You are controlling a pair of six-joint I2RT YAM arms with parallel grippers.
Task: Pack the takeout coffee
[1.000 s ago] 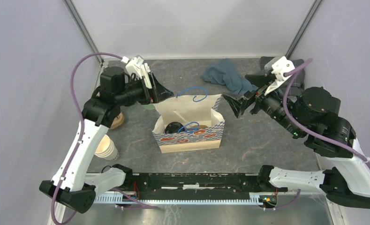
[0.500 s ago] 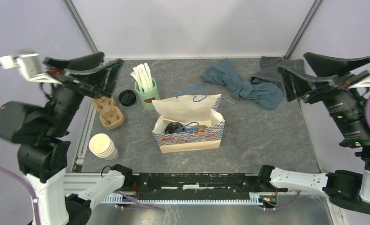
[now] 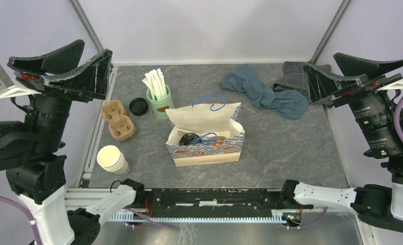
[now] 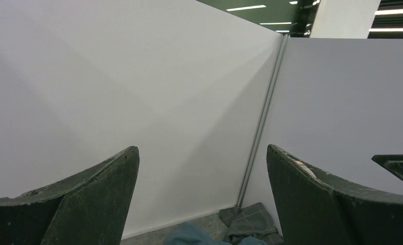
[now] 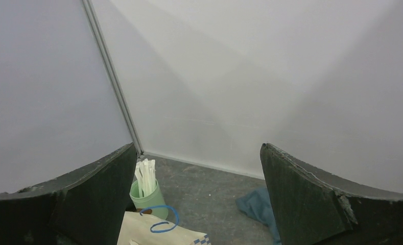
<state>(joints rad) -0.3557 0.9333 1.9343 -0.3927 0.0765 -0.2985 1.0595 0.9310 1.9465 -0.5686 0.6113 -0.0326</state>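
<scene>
The coffee (image 3: 189,139) sits inside the paper bag (image 3: 209,118) at the middle of the counter (image 3: 291,148), only its round black lid showing from above, tucked toward the bag's 9 o'clock end beside a blue handle loop. The bag's long axis runs from 9 to 3 o'clock, mouth upward. Both arms are held high and out to the sides. The left hand (image 3: 96,48) is spread wide with nothing between its fingers, and from it the coffee lies down toward about 4 o'clock. The right hand (image 3: 320,61) is equally wide and empty, and the coffee lies toward about 8 o'clock from it. The left hand looks slightly the nearer, since the cup is at its end of the bag (height makes this hard to judge). Its wrist camera sees mostly wall, while the right wrist view catches the mug (image 5: 147,196) and the bag's handle at its lower edge. With the cup already in the bag, the packing seems essentially done; any further reach would have to come straight down over the open mouth.
</scene>
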